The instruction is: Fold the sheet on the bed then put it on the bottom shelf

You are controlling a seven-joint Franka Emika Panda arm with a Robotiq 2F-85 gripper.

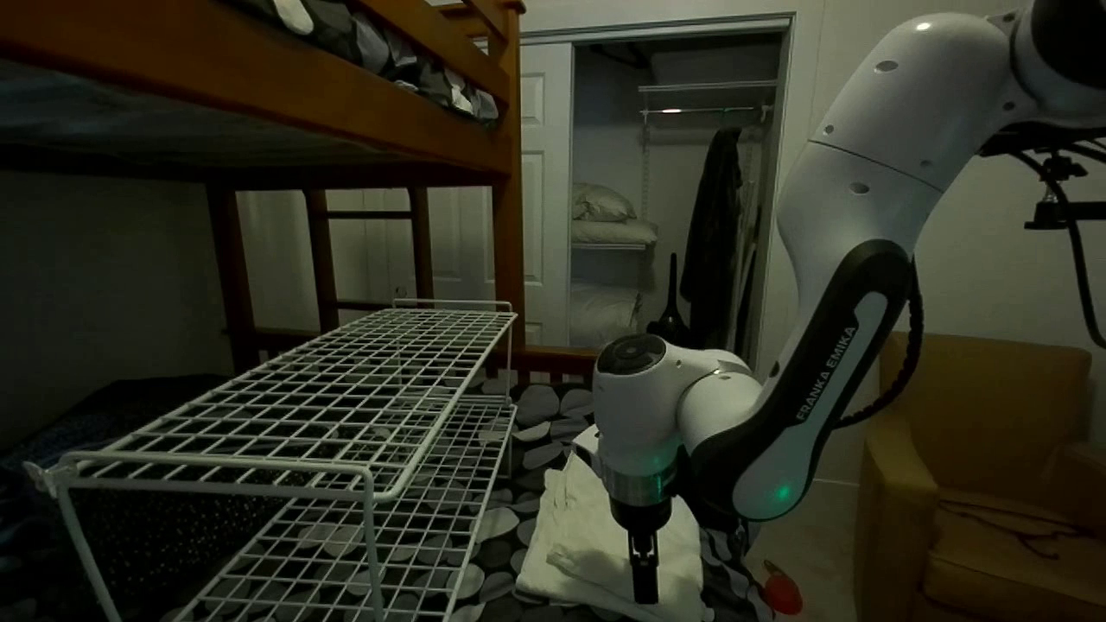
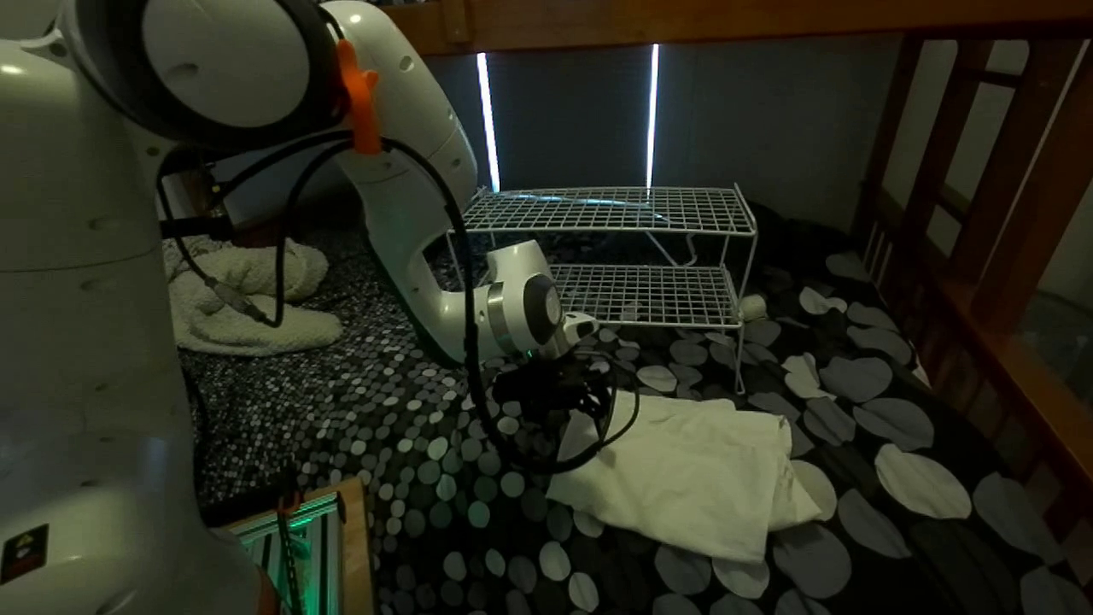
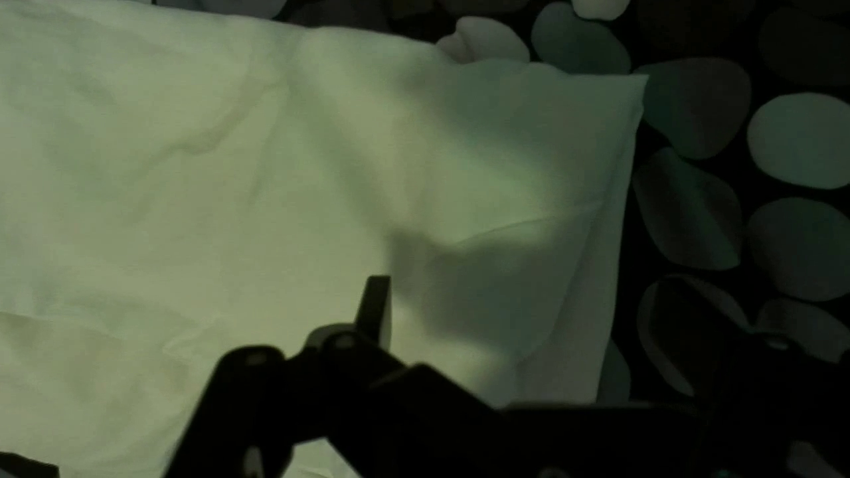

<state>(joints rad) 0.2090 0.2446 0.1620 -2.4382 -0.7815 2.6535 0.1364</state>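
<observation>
Rack [image 1: 294, 410] of white wire, far left in an exterior view. Stands upright on the dark, dotted bed [image 1: 540, 432]. Low in the rack, in both exterior views, the bottom shelf [image 2: 649, 295]: destination, not yet reached. Next to the right, apart from the rack, the sheet [image 1: 575, 523]: cream and wrinkled. Lies flat on the bed in a compact stack, with one layer peeking out past another at an edge. Looks partly folded, at least one fold in place; may want another, to judge by the uneven edges. Above the sheet, the gripper [image 1: 645, 592]. Points down with jaws wide apart and nothing in their grasp; in the wrist view, straddles an edge, one side over the sheet, the other beyond. Contact unclear. Left to do, most likely: any last fold, a firm pinch on all layers, the lift, then the carry to the bottom shelf. Farthest right, an armchair [image 1: 994, 406].
</observation>
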